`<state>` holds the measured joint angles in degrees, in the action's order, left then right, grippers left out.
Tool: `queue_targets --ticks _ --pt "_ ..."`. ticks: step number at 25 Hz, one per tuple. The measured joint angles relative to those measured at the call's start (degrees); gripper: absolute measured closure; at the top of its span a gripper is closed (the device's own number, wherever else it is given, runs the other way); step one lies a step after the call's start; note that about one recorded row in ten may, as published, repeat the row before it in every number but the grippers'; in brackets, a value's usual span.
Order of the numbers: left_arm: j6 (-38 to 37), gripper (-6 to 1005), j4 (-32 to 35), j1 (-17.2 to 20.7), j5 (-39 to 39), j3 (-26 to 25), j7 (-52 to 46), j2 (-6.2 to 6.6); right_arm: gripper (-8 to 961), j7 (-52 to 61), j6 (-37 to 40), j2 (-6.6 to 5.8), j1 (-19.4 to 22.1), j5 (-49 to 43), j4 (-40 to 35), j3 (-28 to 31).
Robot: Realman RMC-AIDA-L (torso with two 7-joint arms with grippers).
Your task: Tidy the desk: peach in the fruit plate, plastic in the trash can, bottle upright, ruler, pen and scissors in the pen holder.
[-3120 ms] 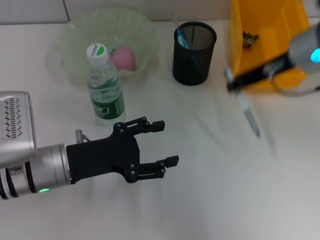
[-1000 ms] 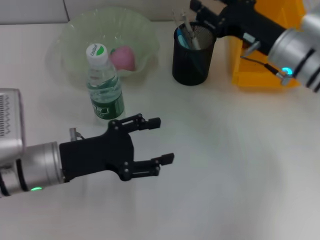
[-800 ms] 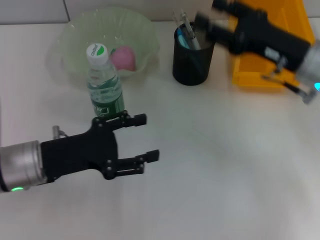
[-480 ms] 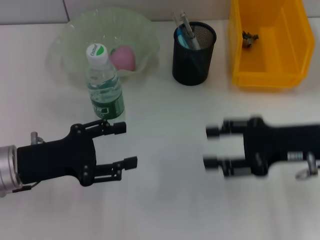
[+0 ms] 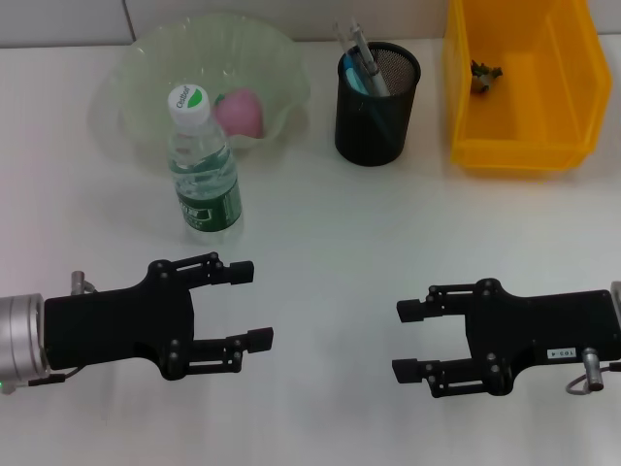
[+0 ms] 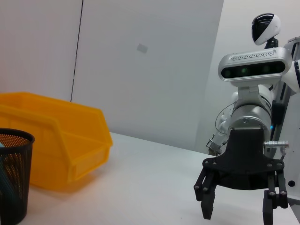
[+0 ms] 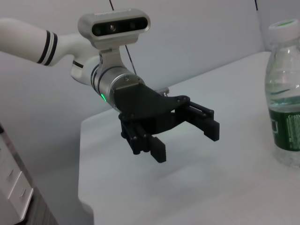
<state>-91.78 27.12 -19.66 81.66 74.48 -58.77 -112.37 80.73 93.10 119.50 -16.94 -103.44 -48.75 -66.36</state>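
In the head view, two grippers hover low over the white table [image 5: 320, 243]. The left gripper [image 5: 247, 305] sits at lower left, jaws spread wide and holding nothing; the right gripper [image 5: 408, 339] sits at lower right, facing it, jaws equally wide and empty. One bottle [image 5: 204, 167] stands upright at upper left, just in front of one pale green fruit plate [image 5: 146, 58] holding one pink peach [image 5: 241, 112]. One black mesh pen holder [image 5: 376, 102] at upper centre has several slim items sticking out; how many, I cannot tell. One yellow trash can [image 5: 519, 146] at upper right contains one small dark scrap [image 5: 483, 74].

The left wrist view shows the right gripper [image 6: 241, 206] at lower right, jaws apart, with the yellow trash can [image 6: 61, 145] and pen holder [image 6: 14, 178] at left.

The right wrist view shows the left gripper [image 7: 187, 138] in the centre, jaws open and empty, and the bottle [image 7: 286, 93] at the right edge.
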Motion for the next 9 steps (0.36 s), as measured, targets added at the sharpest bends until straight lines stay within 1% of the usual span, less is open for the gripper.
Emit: queue_targets --ticks 9 --pt "0.0 201 0.0 0.1 0.1 0.0 0.0 -0.33 243 -0.4 -0.2 -0.02 -0.4 0.7 1.0 0.1"
